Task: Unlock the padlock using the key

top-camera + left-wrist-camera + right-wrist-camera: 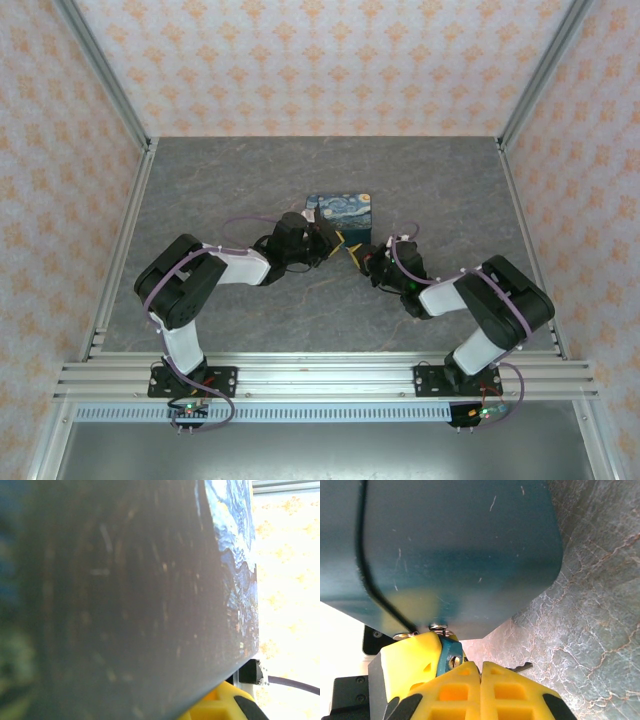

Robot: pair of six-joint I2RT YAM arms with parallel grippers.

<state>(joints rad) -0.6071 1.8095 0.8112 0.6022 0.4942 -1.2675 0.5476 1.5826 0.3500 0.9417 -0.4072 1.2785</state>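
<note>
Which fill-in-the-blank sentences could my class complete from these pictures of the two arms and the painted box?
1. The marbled table under the painted box is ___ in colour.
2. The right claw has ___ fingers.
3. Between open and shut, the right claw is ___.
Missing words: grey; yellow; shut.

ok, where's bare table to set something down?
Free: grey marbled tabletop behind the blue painted box; near strip by the aluminium rail. Crowded: before the box, where left fingers and right fingers converge.
</note>
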